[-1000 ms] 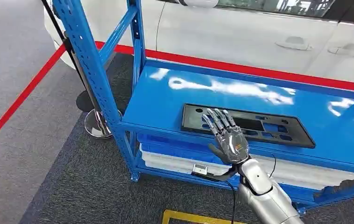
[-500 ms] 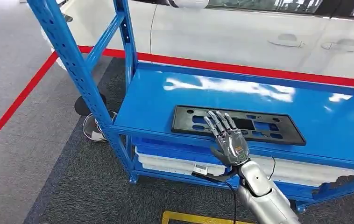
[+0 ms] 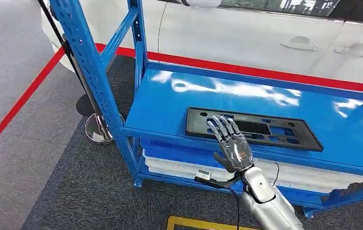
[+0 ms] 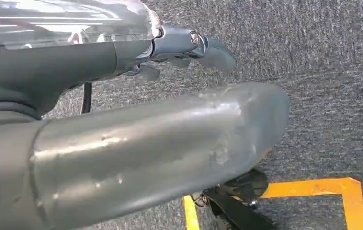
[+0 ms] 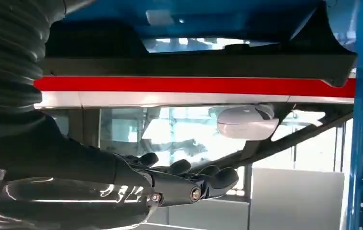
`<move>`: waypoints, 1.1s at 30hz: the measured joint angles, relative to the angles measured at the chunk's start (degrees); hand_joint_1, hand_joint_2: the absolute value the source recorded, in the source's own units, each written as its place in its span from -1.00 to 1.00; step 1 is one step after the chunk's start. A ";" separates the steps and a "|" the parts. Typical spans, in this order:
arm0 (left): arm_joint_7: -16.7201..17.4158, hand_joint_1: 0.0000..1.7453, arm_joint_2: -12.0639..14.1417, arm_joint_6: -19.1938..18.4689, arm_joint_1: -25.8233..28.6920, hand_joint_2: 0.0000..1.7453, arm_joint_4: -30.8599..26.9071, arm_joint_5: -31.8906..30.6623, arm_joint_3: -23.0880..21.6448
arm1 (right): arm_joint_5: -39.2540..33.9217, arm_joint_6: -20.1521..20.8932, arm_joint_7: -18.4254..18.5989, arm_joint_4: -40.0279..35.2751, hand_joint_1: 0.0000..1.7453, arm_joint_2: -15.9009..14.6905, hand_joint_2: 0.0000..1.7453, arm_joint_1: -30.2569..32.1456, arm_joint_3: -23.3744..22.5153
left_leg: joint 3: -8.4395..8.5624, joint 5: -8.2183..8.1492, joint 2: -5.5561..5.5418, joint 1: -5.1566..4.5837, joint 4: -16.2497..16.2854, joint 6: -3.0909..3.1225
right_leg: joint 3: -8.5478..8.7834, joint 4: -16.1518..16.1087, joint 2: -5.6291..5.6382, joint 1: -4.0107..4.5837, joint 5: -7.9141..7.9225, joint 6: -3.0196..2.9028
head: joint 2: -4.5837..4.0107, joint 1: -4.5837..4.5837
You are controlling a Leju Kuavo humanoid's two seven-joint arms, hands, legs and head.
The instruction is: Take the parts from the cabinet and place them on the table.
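Fingers [image 3: 220, 127] of the right hand [image 3: 231, 143] are spread straight, holding nothing, their tips over the near edge of the black part [image 3: 252, 129], not touching it. Behind stands a white car [image 3: 246, 33]. That part lies flat on the blue cabinet's [image 3: 170, 103] shelf. Whether the left hand's [image 4: 136, 139] fingers are apart is unclear.

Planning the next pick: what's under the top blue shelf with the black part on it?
Below the top shelf lies a white tray-like part on a lower blue shelf. The right hand and arm cover its middle; the top shelf hides its rear.
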 joint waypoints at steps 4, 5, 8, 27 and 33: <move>0.02 -1.00 -0.04 0.15 -0.07 -1.00 0.00 -0.13 0.04 | -0.98 -0.02 0.20 0.33 -1.00 0.17 1.00 -1.11 0.02 | -0.02 0.01 0.09 0.02 -0.43 -0.99 | 3.50 -7.85 -0.27 1.02 1.47 -1.62 | 0.00 -0.02; 0.07 -1.00 -0.04 0.17 -0.06 -1.00 0.00 -0.15 0.04 | -1.14 0.00 0.22 0.37 -1.00 0.17 1.00 -1.10 0.02 | 0.16 0.05 0.13 0.13 -0.69 -1.37 | 3.53 -7.92 -0.20 1.15 1.40 -1.74 | 0.00 0.00; 0.15 -1.00 0.11 0.26 -0.16 -1.00 0.00 -0.28 0.07 | -1.45 -0.02 0.35 0.59 -1.00 0.17 1.00 -1.23 0.09 | 0.14 -1.10 0.29 -0.14 0.69 -2.20 | 5.47 -10.84 -0.53 0.44 2.29 -2.06 | 0.00 0.00; 0.52 -1.00 0.39 0.33 -0.13 -1.00 0.00 -0.74 0.13 | -3.39 -0.02 0.59 2.10 -1.00 0.57 1.00 -1.77 0.52 | -0.99 0.94 0.13 0.03 -0.38 0.19 | -2.65 7.68 0.00 -0.38 -7.05 1.09 | 0.00 -0.02; 1.03 -1.00 0.39 0.04 -0.32 -1.00 0.00 -1.88 0.13 | -3.37 0.46 2.75 4.31 -1.00 0.66 1.00 -4.92 0.55 | 0.16 -0.02 0.01 0.13 -0.51 -1.05 | 2.55 -6.85 -0.34 -0.21 2.44 0.66 | 0.00 -0.02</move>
